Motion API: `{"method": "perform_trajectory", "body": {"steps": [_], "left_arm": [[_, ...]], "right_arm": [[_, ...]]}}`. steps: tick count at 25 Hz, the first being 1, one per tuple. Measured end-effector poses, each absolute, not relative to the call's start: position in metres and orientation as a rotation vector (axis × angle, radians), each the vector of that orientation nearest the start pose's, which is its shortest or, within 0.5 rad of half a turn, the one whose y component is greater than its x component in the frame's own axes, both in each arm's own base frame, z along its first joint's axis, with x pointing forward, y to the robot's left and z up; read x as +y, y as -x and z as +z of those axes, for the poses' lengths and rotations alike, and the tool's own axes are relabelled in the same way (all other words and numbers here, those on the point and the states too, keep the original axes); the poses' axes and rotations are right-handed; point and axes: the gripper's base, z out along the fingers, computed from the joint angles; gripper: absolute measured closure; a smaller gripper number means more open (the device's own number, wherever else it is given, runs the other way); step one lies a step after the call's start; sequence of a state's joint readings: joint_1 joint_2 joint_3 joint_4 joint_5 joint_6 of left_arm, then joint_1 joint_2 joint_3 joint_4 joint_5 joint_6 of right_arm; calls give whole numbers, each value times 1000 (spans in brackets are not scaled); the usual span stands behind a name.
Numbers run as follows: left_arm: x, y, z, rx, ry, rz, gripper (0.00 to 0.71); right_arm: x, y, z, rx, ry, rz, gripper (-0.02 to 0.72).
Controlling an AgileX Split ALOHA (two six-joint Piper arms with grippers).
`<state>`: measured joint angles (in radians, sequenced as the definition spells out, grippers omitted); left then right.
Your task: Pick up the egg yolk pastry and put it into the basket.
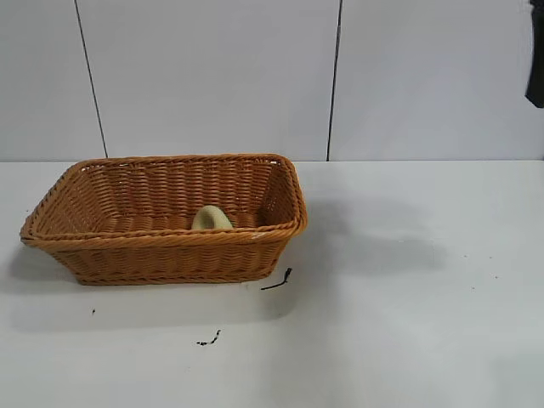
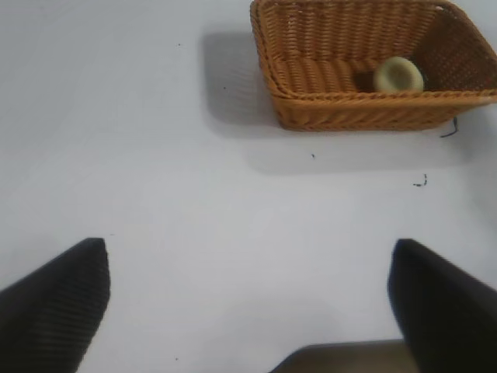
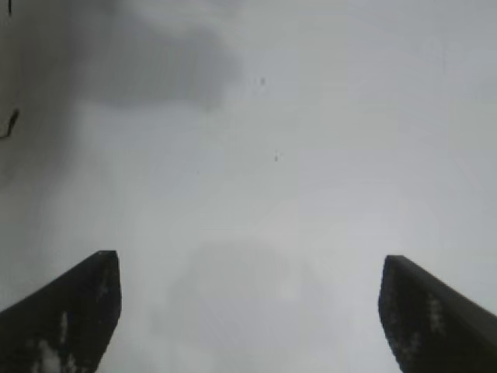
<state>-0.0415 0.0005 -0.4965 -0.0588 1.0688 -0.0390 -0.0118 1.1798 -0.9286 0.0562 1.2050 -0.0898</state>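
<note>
The pale yellow-green egg yolk pastry (image 1: 212, 218) lies inside the orange-brown wicker basket (image 1: 161, 242), near its front wall, right of the middle. Both also show in the left wrist view: the pastry (image 2: 398, 75) and the basket (image 2: 342, 109). My left gripper (image 2: 248, 307) is open and empty over bare table, well away from the basket. My right gripper (image 3: 248, 311) is open and empty over bare table. Only a dark part of the right arm (image 1: 535, 59) shows at the exterior view's top right edge.
The white table (image 1: 408, 323) carries a few small black marks (image 1: 277, 281) just right of and in front of the basket. A white panelled wall (image 1: 212, 76) stands behind the table.
</note>
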Motion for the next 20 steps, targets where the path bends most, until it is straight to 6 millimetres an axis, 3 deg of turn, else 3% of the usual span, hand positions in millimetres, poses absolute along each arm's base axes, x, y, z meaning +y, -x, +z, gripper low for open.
{"method": "perform_trajectory", "body": {"steps": [9, 14, 20], "left_arm": [[-4, 5, 276, 2057, -5, -120, 15], [-4, 5, 276, 2057, -5, -120, 15], [-4, 5, 276, 2057, -5, -120, 15]], "right_arm": [[3, -95, 263, 2711, 88, 46, 78], [3, -45, 280, 2376, 66, 23, 78], [2, -1, 279, 2054, 33, 0, 78]]}}
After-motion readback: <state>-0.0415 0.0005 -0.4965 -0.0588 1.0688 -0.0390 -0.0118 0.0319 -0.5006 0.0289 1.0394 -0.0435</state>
